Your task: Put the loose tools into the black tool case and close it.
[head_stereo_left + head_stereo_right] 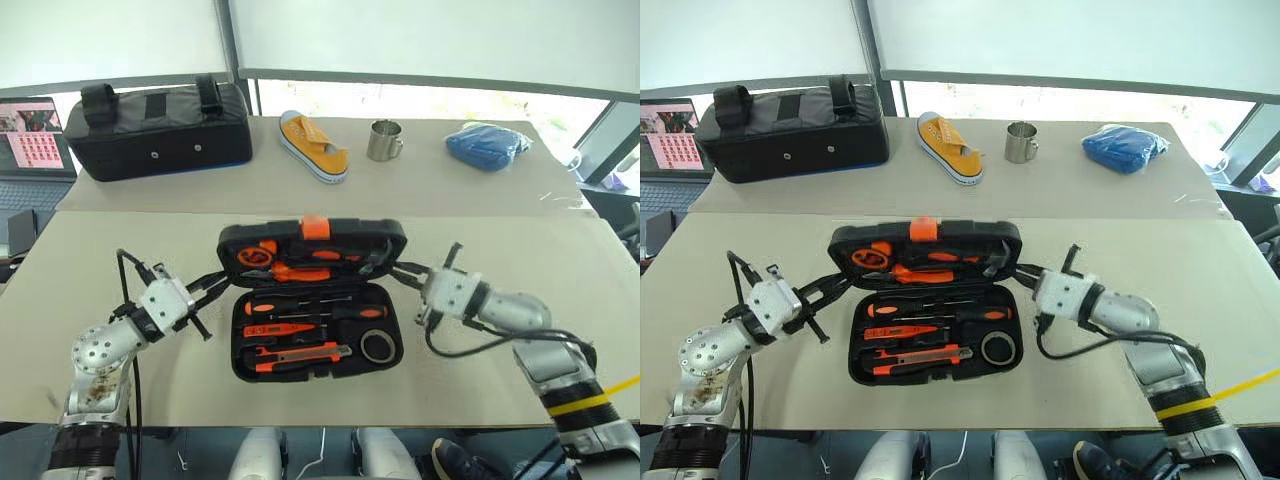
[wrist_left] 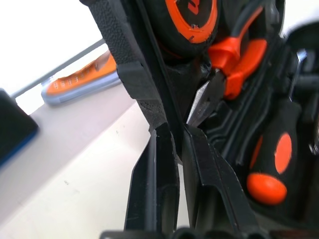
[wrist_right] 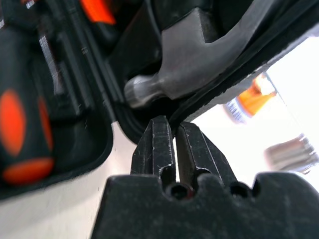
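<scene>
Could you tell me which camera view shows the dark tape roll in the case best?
The left eye view: the tape roll lies whole in its recess at the near corner of the black tool case on the robot's right. The right eye view shows it equally whole. In the wrist views I cannot make it out.

Beige table [image 1: 120, 380] with black tool case [image 1: 312, 300], bag [image 1: 160, 128], shoe [image 1: 313, 146], mug [image 1: 383, 140].

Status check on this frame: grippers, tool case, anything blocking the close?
Left gripper shut on lid's left edge, right gripper shut on its right edge. Black tool case open, lid half raised, tools seated inside. Nothing in the lid's path.
</scene>
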`<state>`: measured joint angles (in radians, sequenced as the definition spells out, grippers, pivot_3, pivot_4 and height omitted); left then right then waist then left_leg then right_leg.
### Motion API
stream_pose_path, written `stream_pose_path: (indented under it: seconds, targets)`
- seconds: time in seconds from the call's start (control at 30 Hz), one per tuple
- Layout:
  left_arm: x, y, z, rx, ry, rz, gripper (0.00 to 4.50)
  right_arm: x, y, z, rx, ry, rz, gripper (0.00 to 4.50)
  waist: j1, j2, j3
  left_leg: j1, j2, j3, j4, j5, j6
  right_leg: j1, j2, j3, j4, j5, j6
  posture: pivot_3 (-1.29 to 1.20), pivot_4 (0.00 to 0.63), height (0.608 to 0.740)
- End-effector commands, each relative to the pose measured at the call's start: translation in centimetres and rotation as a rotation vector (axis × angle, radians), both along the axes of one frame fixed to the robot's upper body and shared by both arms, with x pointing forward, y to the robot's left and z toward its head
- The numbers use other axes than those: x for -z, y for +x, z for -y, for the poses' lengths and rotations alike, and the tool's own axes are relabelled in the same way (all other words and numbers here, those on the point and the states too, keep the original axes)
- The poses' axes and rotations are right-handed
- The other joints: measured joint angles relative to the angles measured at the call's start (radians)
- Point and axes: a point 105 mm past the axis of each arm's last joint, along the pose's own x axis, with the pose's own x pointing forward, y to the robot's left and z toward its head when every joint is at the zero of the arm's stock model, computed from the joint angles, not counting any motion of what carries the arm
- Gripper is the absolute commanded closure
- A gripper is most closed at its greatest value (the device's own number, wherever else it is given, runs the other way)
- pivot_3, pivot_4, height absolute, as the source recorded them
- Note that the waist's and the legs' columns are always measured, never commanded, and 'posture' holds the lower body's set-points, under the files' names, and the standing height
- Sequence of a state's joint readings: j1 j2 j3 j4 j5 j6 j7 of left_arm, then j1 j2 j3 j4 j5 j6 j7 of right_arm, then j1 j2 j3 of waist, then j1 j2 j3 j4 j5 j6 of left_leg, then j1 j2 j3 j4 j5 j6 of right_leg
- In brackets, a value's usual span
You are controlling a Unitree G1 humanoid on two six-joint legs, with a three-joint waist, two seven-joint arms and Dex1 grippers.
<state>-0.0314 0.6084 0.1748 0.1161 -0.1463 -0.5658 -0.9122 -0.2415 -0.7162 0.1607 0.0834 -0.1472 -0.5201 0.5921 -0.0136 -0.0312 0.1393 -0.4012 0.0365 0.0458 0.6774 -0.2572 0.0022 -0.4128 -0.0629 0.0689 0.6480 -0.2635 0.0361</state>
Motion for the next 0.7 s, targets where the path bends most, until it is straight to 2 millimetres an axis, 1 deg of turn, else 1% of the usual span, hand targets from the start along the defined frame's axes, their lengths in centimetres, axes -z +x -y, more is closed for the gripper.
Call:
stream_pose_path:
  seconds: [0.03,0.07,0.1,0.13,0.17,0.27,0.33,0.37,0.4,0.47,0.5,0.53,0.57,0.6,0.67,0.7]
  targets:
    - [3.7,-2.7,-0.6,0.057,0.135,-0.080,4.48,3.0,-0.9,2.7,0.043,-0.124,0.004,4.50,0.000,0.000,0.000,0.003,0.000,0.001,-0.001,-0.001,0.001,0.004,0.000,0.000,-0.001,0.000,0.000,0.00,0.150,0.740]
    - [4.1,-3.0,-1.1,0.043,0.133,-0.101,4.10,3.3,-1.1,3.1,0.054,-0.118,-0.013,4.50,0.000,0.001,-0.001,0.009,0.001,0.002,-0.002,-0.003,0.002,0.010,0.000,0.000,-0.003,0.000,0.000,0.00,0.150,0.740]
    - [4.6,-3.3,-1.7,0.028,0.133,-0.124,3.70,3.4,-1.2,3.4,0.062,-0.110,-0.020,4.10,0.000,0.001,-0.001,0.013,0.002,0.004,-0.002,-0.004,0.002,0.015,0.000,0.000,-0.005,-0.001,0.001,0.00,0.150,0.740]
    - [4.9,-3.5,-2.2,0.012,0.139,-0.137,3.46,3.5,-1.4,3.7,0.066,-0.103,-0.033,3.67,0.001,0.001,-0.001,0.018,0.003,0.006,-0.003,-0.004,0.003,0.020,0.000,0.000,-0.007,-0.001,0.001,0.00,0.150,0.740]
    - [5.2,-3.6,-3.0,-0.020,0.137,-0.158,3.09,3.6,-1.6,4.1,0.073,-0.107,-0.040,3.41,0.000,0.001,-0.001,0.020,0.005,0.007,-0.003,-0.004,0.003,0.023,0.000,0.000,-0.008,-0.001,0.001,0.00,0.150,0.740]
    - [5.6,-3.3,-5.5,-0.141,0.083,-0.248,1.86,3.3,-2.2,5.6,0.119,-0.081,-0.080,2.41,0.002,0.000,0.000,0.020,0.006,0.009,-0.003,-0.005,0.004,0.023,0.000,0.000,-0.008,-0.001,0.001,0.00,0.150,0.740]
    - [5.4,-3.0,-6.2,-0.170,0.056,-0.286,1.15,3.3,-2.8,6.3,0.123,-0.069,-0.125,1.76,0.000,0.001,0.000,0.022,0.008,0.010,-0.002,-0.005,0.004,0.024,0.002,0.000,-0.007,-0.001,0.001,0.00,0.150,0.740]
    - [4.9,-2.5,-6.2,-0.182,0.042,-0.280,1.10,3.1,-2.9,6.8,0.144,-0.040,-0.146,1.48,-0.001,0.001,0.000,0.023,0.009,0.010,-0.002,-0.004,0.004,0.024,0.003,0.000,-0.006,-0.001,0.000,0.00,0.150,0.740]
    - [4.6,-1.9,-6.2,-0.190,0.019,-0.287,1.10,3.0,-3.3,7.2,0.159,-0.003,-0.199,1.48,-0.002,0.001,0.000,0.025,0.010,0.011,-0.002,-0.005,0.003,0.024,0.003,0.000,-0.006,-0.001,-0.001,0.00,0.150,0.740]
    - [3.7,-0.6,-5.6,-0.178,-0.029,-0.299,1.10,2.4,-4.8,7.1,0.129,0.057,-0.291,1.83,0.003,0.002,0.001,0.026,0.010,0.012,-0.002,-0.005,0.003,0.025,0.004,0.000,-0.005,-0.002,-0.002,0.00,0.150,0.740]
    - [3.5,0.0,-5.1,-0.161,-0.055,-0.319,1.36,2.3,-5.5,6.9,0.117,0.077,-0.348,2.07,0.002,0.001,0.001,0.025,0.010,0.011,-0.002,-0.004,0.003,0.025,0.004,0.000,-0.004,-0.002,-0.002,0.00,0.150,0.740]
    - [3.2,0.5,-4.5,-0.144,-0.064,-0.330,1.65,2.2,-6.2,6.6,0.105,0.092,-0.392,2.43,0.001,0.001,0.001,0.025,0.011,0.012,-0.002,-0.004,0.003,0.024,0.005,0.000,-0.004,-0.002,-0.002,0.00,0.150,0.740]
    - [3.1,1.0,-4.1,-0.129,-0.064,-0.340,1.73,2.1,-6.8,6.3,0.090,0.092,-0.428,2.69,0.001,0.001,0.001,0.024,0.011,0.012,-0.002,-0.004,0.003,0.024,0.005,0.000,-0.004,-0.002,-0.002,0.00,0.150,0.740]
    - [2.8,1.6,-3.4,-0.109,-0.076,-0.359,2.19,2.4,-7.7,5.8,0.069,0.081,-0.492,3.14,0.002,0.001,0.001,0.024,0.011,0.012,-0.002,-0.004,0.003,0.024,0.005,0.000,-0.004,-0.002,-0.001,0.00,0.150,0.740]
    - [2.5,2.4,-2.7,-0.090,-0.089,-0.380,2.82,2.8,-9.1,5.2,0.049,0.072,-0.583,3.73,0.003,0.001,0.001,0.022,0.010,0.011,-0.001,-0.004,0.003,0.024,0.005,0.000,-0.005,-0.002,-0.001,0.00,0.150,0.740]
    - [2.7,3.1,-1.9,-0.070,-0.084,-0.412,3.12,3.2,-10.2,4.3,0.034,0.084,-0.661,4.01,0.003,0.000,0.000,0.022,0.010,0.011,-0.001,-0.005,0.003,0.024,0.005,0.000,-0.005,-0.002,-0.001,0.00,0.150,0.740]
